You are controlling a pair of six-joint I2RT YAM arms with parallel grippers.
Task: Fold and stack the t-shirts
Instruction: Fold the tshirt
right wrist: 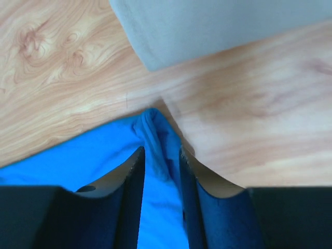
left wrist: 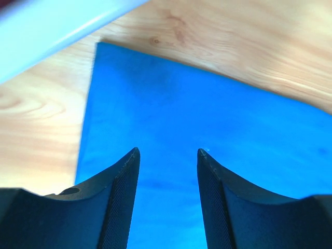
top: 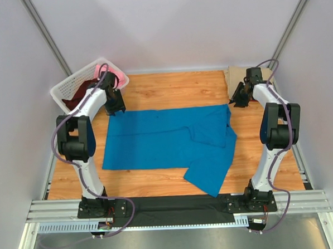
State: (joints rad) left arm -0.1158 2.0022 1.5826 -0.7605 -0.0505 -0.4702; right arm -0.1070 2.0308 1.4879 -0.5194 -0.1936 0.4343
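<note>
A bright blue t-shirt point(top: 161, 138) lies spread flat across the middle of the wooden table, with one sleeve folded inward and a flap hanging toward the near right. My left gripper point(top: 116, 107) hovers over the shirt's far left corner point(left wrist: 207, 129). It point(left wrist: 168, 151) is open, with only flat cloth showing between its fingers. My right gripper point(top: 238, 102) is at the far right corner. There a bunched ridge of blue cloth point(right wrist: 155, 129) sits between its parted fingers point(right wrist: 161, 149). A tan t-shirt point(top: 237, 73) lies folded at the far right.
A white lattice basket point(top: 61, 91) stands at the far left corner with pink point(top: 103, 69) and dark maroon point(top: 78, 98) cloth inside; its rim point(left wrist: 52, 21) shows close to my left gripper. A pale cloth edge point(right wrist: 207, 26) lies just beyond my right gripper. Walls enclose the table.
</note>
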